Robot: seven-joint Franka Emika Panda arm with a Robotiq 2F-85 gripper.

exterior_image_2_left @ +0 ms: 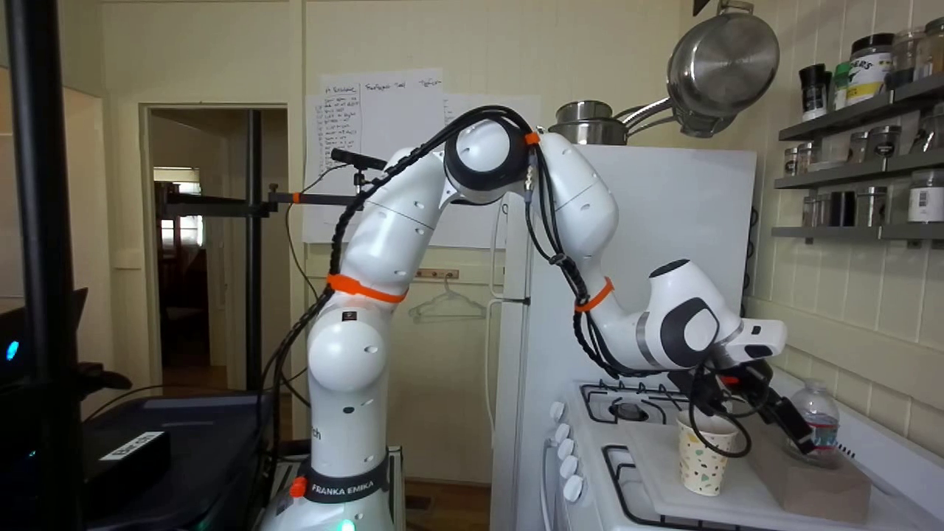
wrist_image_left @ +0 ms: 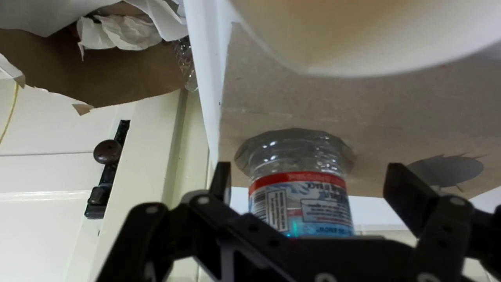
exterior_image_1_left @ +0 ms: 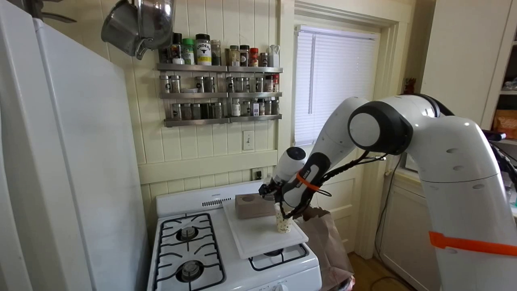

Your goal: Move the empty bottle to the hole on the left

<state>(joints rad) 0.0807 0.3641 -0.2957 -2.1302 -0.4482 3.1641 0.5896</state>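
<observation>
Wrist view: centre wide-apart gripper (wrist_image_left: 309, 175) on bottle (wrist_image_left: 300, 196), close gently, lift clear of box (wrist_image_left: 364, 105), lower upright into vacant hole (wrist_image_left: 446, 171).

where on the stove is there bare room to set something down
On the board, between box, cup and its front edge. A narrow stovetop strip separates board and exposed burners. Crowded around the cup and bottle, near the open gripper.

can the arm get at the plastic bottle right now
Likely yes: in the wrist view, the gripper is open with the plastic bottle showing between its fingers, and the paper cup leaves that gap free.
</observation>
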